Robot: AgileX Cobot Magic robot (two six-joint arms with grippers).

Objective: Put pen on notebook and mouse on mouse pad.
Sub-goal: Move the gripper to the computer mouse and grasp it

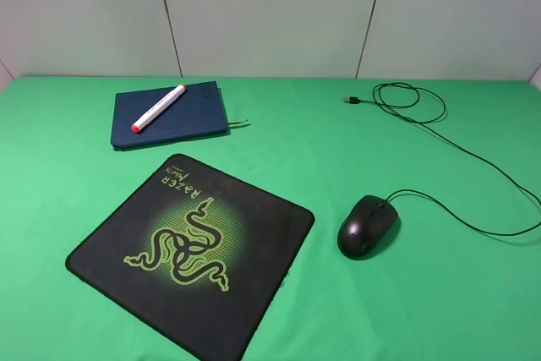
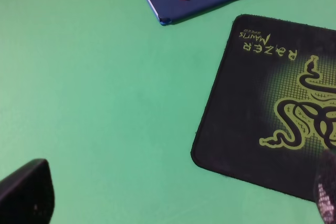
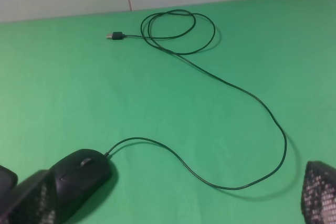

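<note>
Left gripper (image 2: 176, 195) hangs spread wide and empty over the green table (image 1: 423, 310). One pen (image 1: 158, 107) lies on the one notebook (image 1: 199, 112): done. One mouse pad (image 1: 193, 251) is bare. One mouse (image 1: 367, 226) sits right of it, apart, near the right gripper (image 3: 176, 198), also spread empty. Next, likely: centre on the mouse, grasp, carry left.

The pen (image 1: 158, 108) lies on the notebook (image 1: 199, 112) at the mouse pad's (image 1: 262, 259) twelve o'clock, the mouse (image 1: 367, 226) off the pad at three.
</note>
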